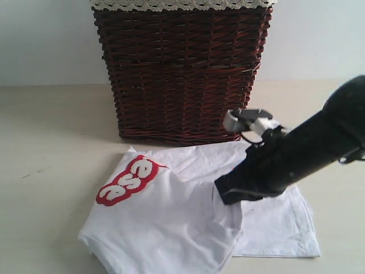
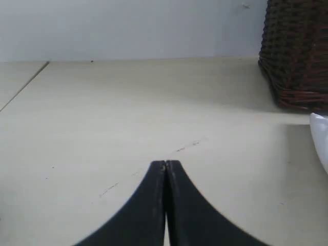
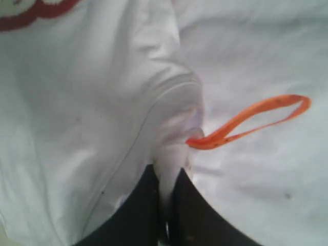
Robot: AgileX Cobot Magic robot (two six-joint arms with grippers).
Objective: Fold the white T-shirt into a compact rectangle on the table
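Note:
The white T-shirt point(image 1: 171, 220) lies crumpled on the table point(image 1: 51, 148) in front of the basket, its red letter patch point(image 1: 128, 181) facing up at the left. My right gripper point(image 3: 168, 171) is shut on a fold of the white T-shirt point(image 3: 102, 102) at the collar, right beside the orange tag loop point(image 3: 251, 119). In the exterior view the right arm reaches in from the right and its gripper point(image 1: 231, 194) holds a fold of the shirt up off the table. My left gripper point(image 2: 165, 164) is shut on nothing, well above bare table point(image 2: 102, 113), away from the shirt's edge point(image 2: 320, 138).
A dark brown wicker basket point(image 1: 179, 71) with a lace-edged liner stands just behind the shirt; its corner point(image 2: 297, 51) shows in the left wrist view. Bare tabletop stretches to the left. A pale wall rises behind the table.

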